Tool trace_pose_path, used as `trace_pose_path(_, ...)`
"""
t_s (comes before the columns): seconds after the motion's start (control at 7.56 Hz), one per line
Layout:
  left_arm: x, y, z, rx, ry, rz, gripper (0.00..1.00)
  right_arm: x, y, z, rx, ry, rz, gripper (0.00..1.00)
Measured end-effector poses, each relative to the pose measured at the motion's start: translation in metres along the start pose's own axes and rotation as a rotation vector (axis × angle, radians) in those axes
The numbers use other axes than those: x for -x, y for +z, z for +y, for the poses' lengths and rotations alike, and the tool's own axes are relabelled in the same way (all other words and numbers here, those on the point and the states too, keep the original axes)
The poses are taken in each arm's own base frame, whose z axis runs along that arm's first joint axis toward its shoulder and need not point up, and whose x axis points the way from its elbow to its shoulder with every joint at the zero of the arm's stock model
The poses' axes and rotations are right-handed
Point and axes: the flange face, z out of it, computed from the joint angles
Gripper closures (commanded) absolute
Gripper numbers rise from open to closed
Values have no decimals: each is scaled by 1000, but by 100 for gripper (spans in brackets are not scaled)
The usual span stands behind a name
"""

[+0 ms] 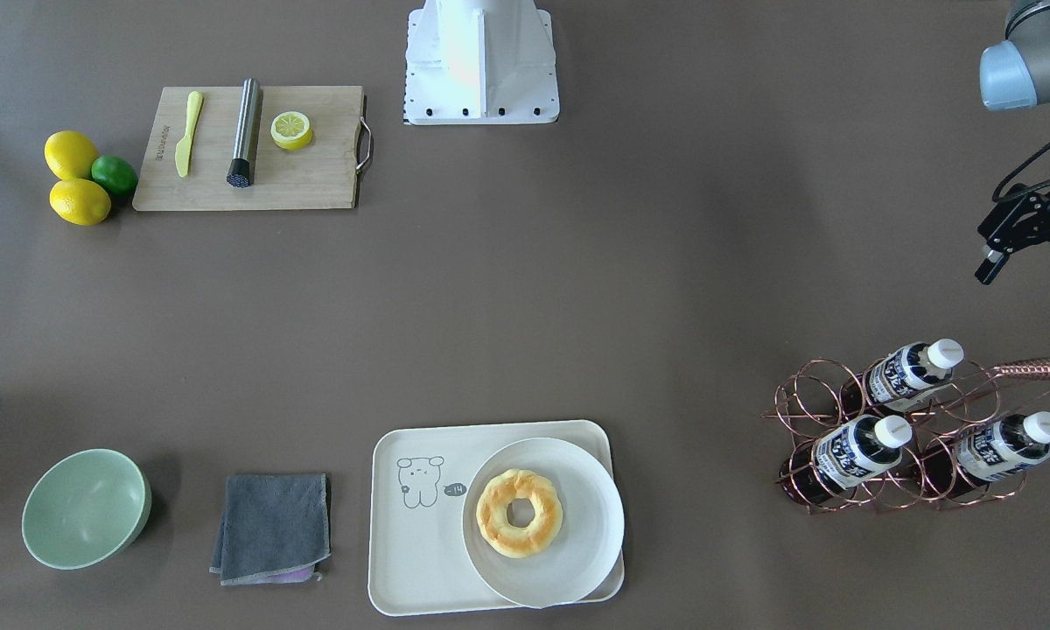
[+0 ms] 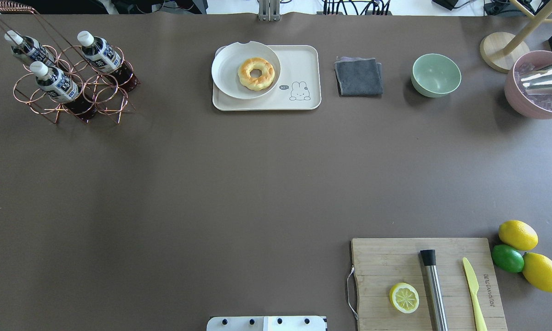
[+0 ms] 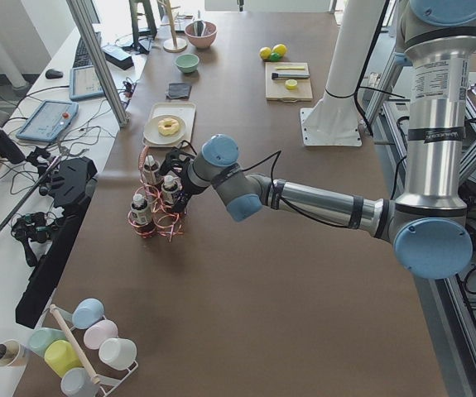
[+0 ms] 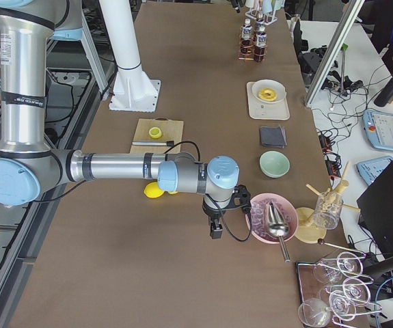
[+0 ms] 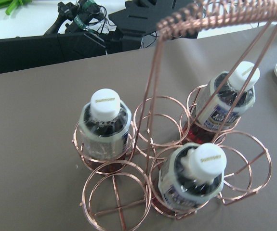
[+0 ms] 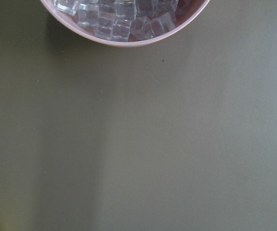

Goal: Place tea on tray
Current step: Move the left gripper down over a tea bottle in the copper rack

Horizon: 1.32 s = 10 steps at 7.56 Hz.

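Observation:
Three alike tea bottles stand in a copper wire rack (image 1: 1041, 366) at the table's far left corner: one tea bottle (image 1: 914, 363), a second (image 1: 857, 446) and a third (image 1: 1006, 442). They also show in the overhead view (image 2: 53, 80) and close below the left wrist camera (image 5: 196, 173). My left gripper (image 1: 1028, 278) hovers open and empty just on the robot's side of the rack, touching nothing. The cream tray (image 1: 407, 551) with its small grey animal drawing lies at the far middle (image 2: 303, 59). My right gripper (image 4: 214, 225) shows only in the right side view; it is open and empty.
A round white plate (image 1: 577, 534) with a doughnut (image 1: 519, 512) fills half the tray. A grey cloth (image 1: 273, 525) and green bowl (image 1: 83, 507) lie beside it. A cutting board (image 1: 315, 175) holds a knife, muddler and lemon half. A pink ice bowl (image 2: 533, 92) stands far right.

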Motion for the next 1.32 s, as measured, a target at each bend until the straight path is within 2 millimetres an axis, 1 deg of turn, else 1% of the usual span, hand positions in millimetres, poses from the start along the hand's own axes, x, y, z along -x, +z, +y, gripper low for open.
trace_pose_path(0.13, -16, 13, -3, -29, -19, -28, 12, 0, 0, 0, 0, 0, 0, 0)
trace_pose_path(0.26, -28, 24, -3, -47, -39, -48, 15, 0, 0, 0, 0, 1, 0, 0)
trace_pose_path(0.4, -38, 33, -4, -51, -65, -58, 19, 0, 0, 0, -1, 0, 0, 0)
trace_pose_path(0.66, -55, 45, -13, -49, -83, -78, 27, 1, 0, 0, -1, 0, 0, 0)
trace_pose_path(0.93, -60, 50, -15, -51, -74, -91, 33, 1, 0, 0, -1, 0, 0, 0)
trace_pose_path(1.32, -63, 55, -14, -51, -63, -106, 37, 0, 0, 0, -1, 0, 0, 0)
